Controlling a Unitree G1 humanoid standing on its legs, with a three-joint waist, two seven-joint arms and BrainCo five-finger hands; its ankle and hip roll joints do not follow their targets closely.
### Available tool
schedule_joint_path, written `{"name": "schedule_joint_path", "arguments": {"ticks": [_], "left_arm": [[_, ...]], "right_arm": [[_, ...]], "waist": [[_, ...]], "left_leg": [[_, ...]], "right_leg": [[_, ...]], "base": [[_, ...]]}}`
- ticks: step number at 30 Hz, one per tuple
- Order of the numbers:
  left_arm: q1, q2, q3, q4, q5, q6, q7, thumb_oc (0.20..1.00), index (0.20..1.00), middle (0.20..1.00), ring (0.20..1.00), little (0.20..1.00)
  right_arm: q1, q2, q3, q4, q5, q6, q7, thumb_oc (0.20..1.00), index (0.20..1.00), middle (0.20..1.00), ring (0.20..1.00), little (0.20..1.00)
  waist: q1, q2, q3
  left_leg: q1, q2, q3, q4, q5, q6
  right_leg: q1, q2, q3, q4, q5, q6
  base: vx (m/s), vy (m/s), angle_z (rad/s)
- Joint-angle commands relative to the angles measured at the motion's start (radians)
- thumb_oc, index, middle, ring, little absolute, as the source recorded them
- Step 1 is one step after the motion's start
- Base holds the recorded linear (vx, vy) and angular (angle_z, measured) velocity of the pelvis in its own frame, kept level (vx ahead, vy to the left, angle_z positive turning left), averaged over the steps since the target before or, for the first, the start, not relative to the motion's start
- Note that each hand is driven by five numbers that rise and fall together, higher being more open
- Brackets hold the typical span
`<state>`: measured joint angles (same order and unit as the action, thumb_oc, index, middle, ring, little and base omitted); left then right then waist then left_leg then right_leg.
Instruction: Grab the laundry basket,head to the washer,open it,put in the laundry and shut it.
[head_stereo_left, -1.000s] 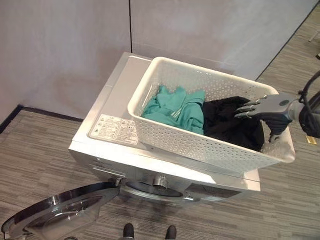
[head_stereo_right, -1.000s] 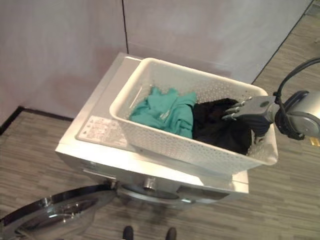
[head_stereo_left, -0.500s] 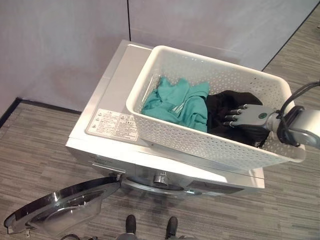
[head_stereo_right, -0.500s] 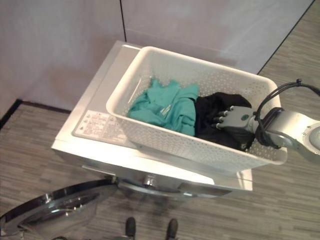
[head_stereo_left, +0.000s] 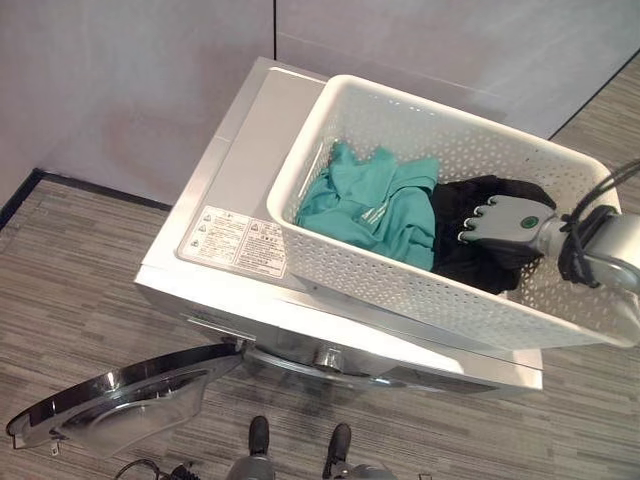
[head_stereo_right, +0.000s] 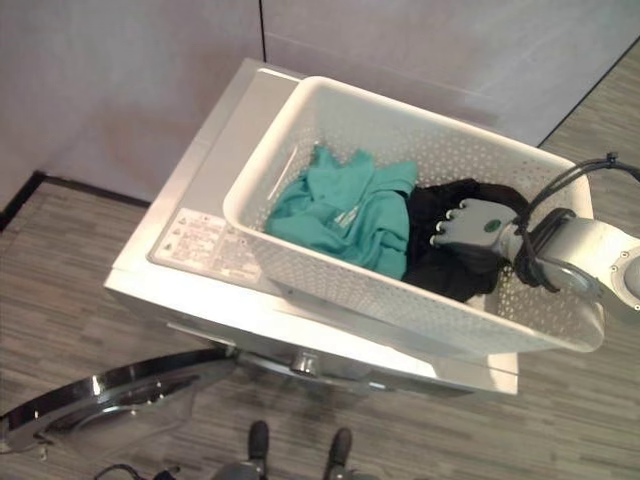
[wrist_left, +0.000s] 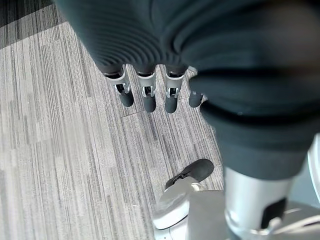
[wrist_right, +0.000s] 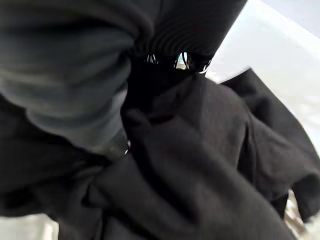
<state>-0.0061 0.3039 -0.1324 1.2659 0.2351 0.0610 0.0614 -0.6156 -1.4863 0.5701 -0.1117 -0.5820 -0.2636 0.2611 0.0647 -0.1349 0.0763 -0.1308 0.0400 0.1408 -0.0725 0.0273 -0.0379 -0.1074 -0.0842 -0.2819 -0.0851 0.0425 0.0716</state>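
A white perforated laundry basket (head_stereo_left: 400, 290) sits on top of the silver washer (head_stereo_left: 240, 160). Inside it lie a teal garment (head_stereo_left: 385, 205) on the left and a black garment (head_stereo_left: 480, 268) on the right. My right hand (head_stereo_left: 512, 222) reaches in over the basket's right end and rests on the black garment, fingers curled down into the cloth. In the right wrist view the black garment (wrist_right: 200, 165) bunches up around that hand. The washer's round door (head_stereo_left: 120, 395) hangs open at the lower left. My left hand (wrist_left: 145, 92) hangs over the floor with straight fingers, holding nothing.
A white label (head_stereo_left: 235, 240) is stuck on the washer's top near its front left. A pale wall (head_stereo_left: 130, 70) stands close behind and left of the washer. Grey striped floor (head_stereo_left: 70, 270) surrounds it, with the open door low in front.
My right hand has dropped from the basket's right rim down onto the black garment and curled its fingers into it. The camera has shifted a little.
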Motion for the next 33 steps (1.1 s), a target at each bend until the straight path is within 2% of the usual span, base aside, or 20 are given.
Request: {"name": "schedule_joint_path", "arguments": {"ticks": [1,6,7,8,9,11,12,18,23,25,27,28,31,33], "left_arm": [[0.004,-0.008,-0.009,0.020,-0.019,-0.023,-0.006,1.000,1.000,1.000,1.000,1.000],[0.015,-0.004,-0.026,0.018,-0.032,-0.027,-0.007,1.000,1.000,1.000,1.000,1.000],[0.017,-0.007,-0.042,0.012,-0.047,-0.029,-0.007,1.000,1.000,1.000,1.000,1.000],[0.018,-0.007,-0.051,0.008,-0.051,-0.030,-0.010,1.000,1.000,1.000,1.000,1.000],[0.019,-0.013,-0.076,-0.012,-0.092,-0.035,-0.005,1.000,1.000,1.000,1.000,1.000],[0.019,-0.015,-0.079,-0.019,-0.102,-0.037,-0.004,1.000,1.000,1.000,1.000,1.000],[0.017,-0.017,-0.097,-0.044,-0.126,-0.036,0.003,1.000,1.000,1.000,1.000,1.000],[0.036,0.012,-0.124,-0.186,-0.171,-0.043,0.013,1.000,1.000,1.000,1.000,1.000],[0.075,0.045,-0.147,-0.342,-0.213,-0.044,0.009,1.000,1.000,1.000,1.000,1.000],[0.096,0.061,-0.138,-0.417,-0.252,-0.047,-0.004,1.000,1.000,1.000,1.000,1.000],[0.155,0.120,-0.110,-0.596,-0.341,-0.043,-0.036,1.000,1.000,1.000,1.000,1.000],[0.159,0.120,-0.105,-0.602,-0.342,-0.039,-0.037,1.000,1.000,1.000,1.000,1.000],[0.221,0.250,-0.087,-0.855,-0.349,-0.035,-0.078,1.000,1.000,1.000,1.000,1.000],[0.250,0.314,-0.041,-0.974,-0.413,-0.044,-0.080,1.000,1.000,1.000,1.000,1.000]], "right_arm": [[0.063,0.029,-0.103,0.051,0.049,0.062,-0.067,0.200,0.200,0.200,0.200,0.200],[0.191,0.087,-0.327,0.135,0.177,0.114,-0.103,0.200,0.200,0.200,0.200,0.200],[0.215,0.138,-0.420,0.200,0.267,0.144,-0.130,0.200,0.200,0.200,0.200,0.200],[0.205,0.147,-0.444,0.231,0.309,0.159,-0.139,0.200,0.200,0.200,0.200,0.200],[0.166,0.227,-0.540,0.342,0.507,0.198,-0.207,0.200,0.200,0.200,0.200,0.200],[0.160,0.240,-0.555,0.341,0.550,0.198,-0.212,0.200,0.200,0.200,0.200,0.200],[0.131,0.282,-0.596,0.376,0.658,0.210,-0.264,0.200,0.200,0.200,0.200,0.200],[0.008,0.295,-0.586,0.367,0.789,0.217,-0.332,0.200,0.200,0.200,0.200,0.200],[-0.074,0.375,-0.595,0.328,0.944,0.194,-0.433,0.200,0.200,0.200,0.200,0.200],[-0.109,0.391,-0.575,0.307,0.987,0.196,-0.440,0.200,0.200,0.200,0.200,0.200],[-0.212,0.405,-0.508,0.309,1.035,0.206,-0.464,0.200,0.200,0.200,0.200,0.200],[-0.222,0.406,-0.498,0.313,1.036,0.207,-0.464,0.200,0.200,0.200,0.200,0.200],[-0.421,0.386,-0.381,0.399,1.027,0.210,-0.481,0.200,0.200,0.200,0.200,0.200],[-0.532,0.403,-0.319,0.458,1.019,0.209,-0.496,0.200,0.200,0.200,0.200,0.200]], "waist": [[0.019,-0.045,-0.031],[0.025,-0.039,-0.055],[0.030,-0.032,-0.066],[0.031,-0.030,-0.070],[0.039,-0.018,-0.083],[0.037,-0.015,-0.090],[0.043,-0.007,-0.093],[0.054,0.013,-0.101],[0.066,0.035,-0.108],[0.071,0.040,-0.114],[0.078,0.047,-0.118],[0.075,0.049,-0.119],[0.081,0.060,-0.125],[0.088,0.066,-0.129]], "left_leg": [[-0.012,0.032,-0.038,-0.015,0.038,-0.042],[0.018,0.036,-0.040,-0.015,0.036,-0.043],[0.029,0.037,-0.041,-0.015,0.038,-0.043],[0.037,0.039,-0.039,-0.015,0.034,-0.044],[0.046,0.039,-0.044,-0.015,0.039,-0.044],[0.042,0.038,-0.047,-0.015,0.045,-0.044],[0.050,0.040,-0.049,-0.015,0.045,-0.047],[0.048,0.038,-0.062,-0.015,0.063,-0.050],[0.055,0.034,-0.082,-0.015,0.071,-0.052],[0.055,0.031,-0.086,-0.015,0.074,-0.052],[0.061,0.028,-0.091,-0.015,0.076,-0.053],[0.060,0.028,-0.092,-0.015,0.077,-0.052],[0.068,0.027,-0.095,-0.015,0.077,-0.053],[0.074,0.027,-0.099,-0.015,0.073,-0.055]], "right_leg": [[0.089,-0.065,0.006,-0.002,0.040,0.098],[0.121,-0.060,-0.003,-0.002,0.030,0.094],[0.135,-0.058,-0.009,-0.002,0.024,0.091],[0.145,-0.056,-0.011,-0.002,0.018,0.089],[0.163,-0.053,-0.021,-0.002,0.012,0.085],[0.162,-0.053,-0.026,-0.002,0.013,0.083],[0.175,-0.050,-0.033,-0.002,0.004,0.080],[0.188,-0.048,-0.048,-0.001,0.001,0.073],[0.212,-0.047,-0.071,0.000,-0.010,0.066],[0.214,-0.047,-0.076,0.001,-0.012,0.064],[0.226,-0.048,-0.083,0.001,-0.015,0.061],[0.226,-0.048,-0.083,0.001,-0.015,0.061],[0.235,-0.047,-0.086,0.001,-0.016,0.061],[0.241,-0.048,-0.088,0.002,-0.019,0.060]], "base": [[0.03,-0.022,0.10],[0.01,-0.023,0.06],[-0.02,-0.026,0.05],[-0.07,-0.055,0.03],[-0.07,-0.038,0.02],[-0.07,-0.030,0.05],[-0.06,-0.028,0.14],[-0.07,-0.012,0.08],[-0.05,-0.004,0.12],[-0.04,0.003,0.10],[-0.04,0.007,0.10],[-0.05,0.015,0.08],[-0.02,0.008,0.07],[-0.02,0.004,0.03]]}}
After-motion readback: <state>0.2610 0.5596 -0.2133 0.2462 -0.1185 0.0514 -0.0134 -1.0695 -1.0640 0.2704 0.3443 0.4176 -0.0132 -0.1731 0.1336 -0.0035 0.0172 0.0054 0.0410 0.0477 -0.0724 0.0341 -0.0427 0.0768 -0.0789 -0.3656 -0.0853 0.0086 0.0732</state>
